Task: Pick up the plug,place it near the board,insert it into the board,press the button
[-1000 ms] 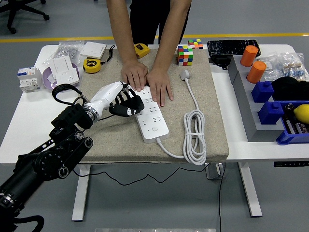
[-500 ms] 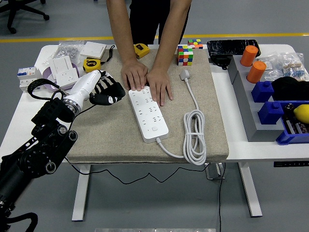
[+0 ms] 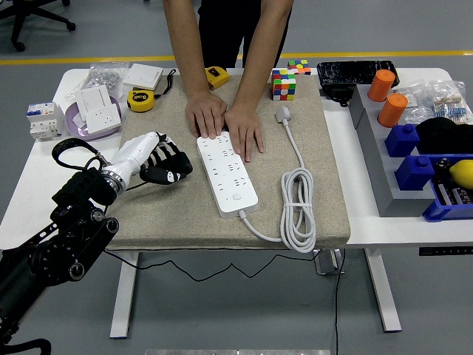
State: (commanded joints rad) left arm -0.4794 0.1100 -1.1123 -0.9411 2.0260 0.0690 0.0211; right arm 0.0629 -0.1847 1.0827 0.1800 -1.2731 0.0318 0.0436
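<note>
A white power strip (image 3: pixel 227 174) lies on the beige mat (image 3: pixel 162 214), running from the middle toward the front. Its button (image 3: pixel 236 197) sits near the front end. Its white cable coils at the right (image 3: pixel 298 211) and ends in a grey plug (image 3: pixel 283 114) lying on the mat at the back, right of the person's hands. The person's two hands (image 3: pixel 225 122) press flat on the strip's far end. My left hand (image 3: pixel 168 166) hovers just left of the strip, fingers closed around a black plug with a black cable. It is far from the grey plug.
Two Rubik's cubes (image 3: pixel 283 83) stand behind the grey plug. Tape measures (image 3: pixel 140 100), a purple dish with a socket (image 3: pixel 94 115) and a circuit breaker (image 3: pixel 43 118) lie at the back left. A grey rack (image 3: pixel 373 159) with blue bins and orange cylinders (image 3: pixel 392 109) fills the right.
My left hand pulled away from the strip's left edge toward the back left, then came forward and right again beside the strip. The person's hands stayed put.
</note>
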